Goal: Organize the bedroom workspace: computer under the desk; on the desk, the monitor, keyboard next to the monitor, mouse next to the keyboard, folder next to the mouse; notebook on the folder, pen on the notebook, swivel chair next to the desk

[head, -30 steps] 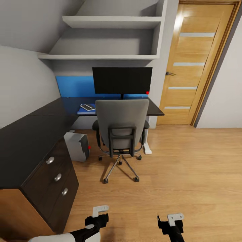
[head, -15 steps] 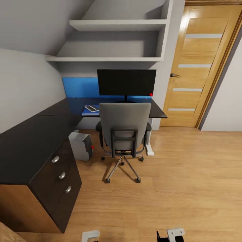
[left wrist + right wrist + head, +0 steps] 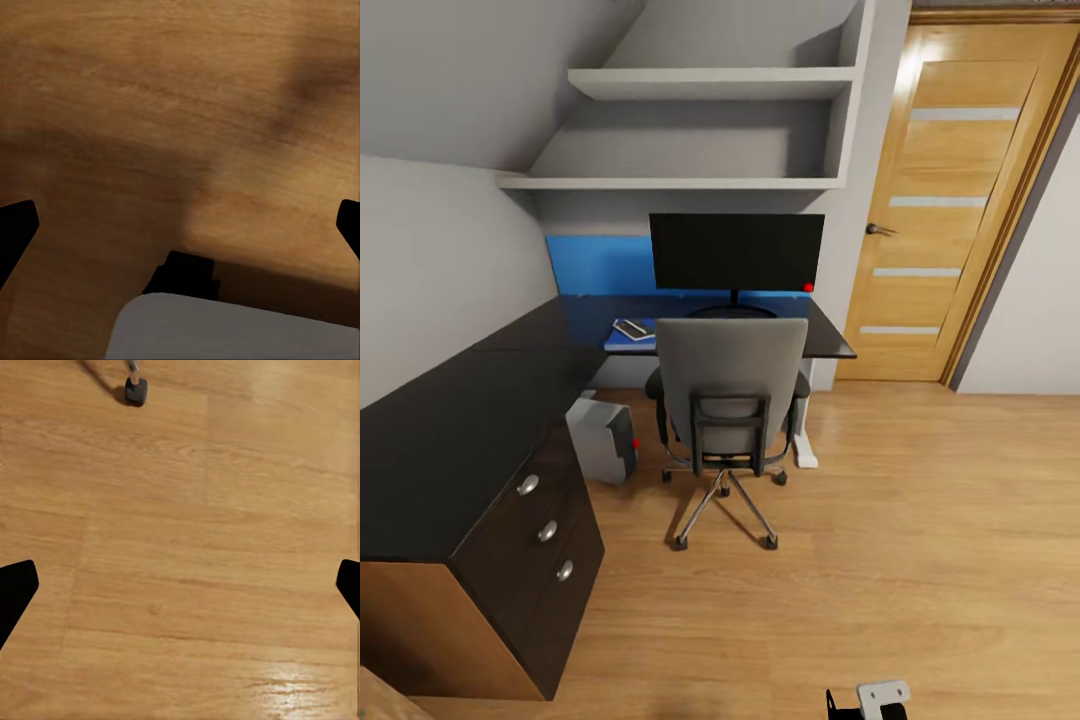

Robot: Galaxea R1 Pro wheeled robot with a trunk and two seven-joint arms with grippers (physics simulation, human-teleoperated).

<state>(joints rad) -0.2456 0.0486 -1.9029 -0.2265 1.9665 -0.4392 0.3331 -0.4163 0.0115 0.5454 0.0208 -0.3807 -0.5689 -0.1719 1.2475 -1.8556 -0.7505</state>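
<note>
The grey swivel chair [image 3: 730, 385] stands pushed up to the black L-shaped desk [image 3: 450, 420], its backrest toward me. Behind it the black monitor [image 3: 737, 250] stands upright on the desk. Left of the chair, the blue folder [image 3: 622, 340] lies on the desk with the dark notebook [image 3: 630, 327] on top. The grey computer [image 3: 603, 438] sits on the floor under the desk. Keyboard, mouse and pen are hidden. My right gripper [image 3: 860, 700] [image 3: 180, 585] is open over bare floor, a chair castor [image 3: 136, 391] ahead of it. My left gripper [image 3: 180, 225] is open over floor.
Desk drawers with silver knobs [image 3: 548, 530] jut out at the near left. A wooden door [image 3: 950, 210] is shut at the right. Grey wall shelves [image 3: 690, 130] hang above the monitor. Open wooden floor [image 3: 920, 540] stretches right of the chair.
The head camera has pulled back and turned slightly, so the whole picture has shifted. Both arms have sunk toward the bottom edge; the left one has dropped out of it. The desk's things have not moved.
</note>
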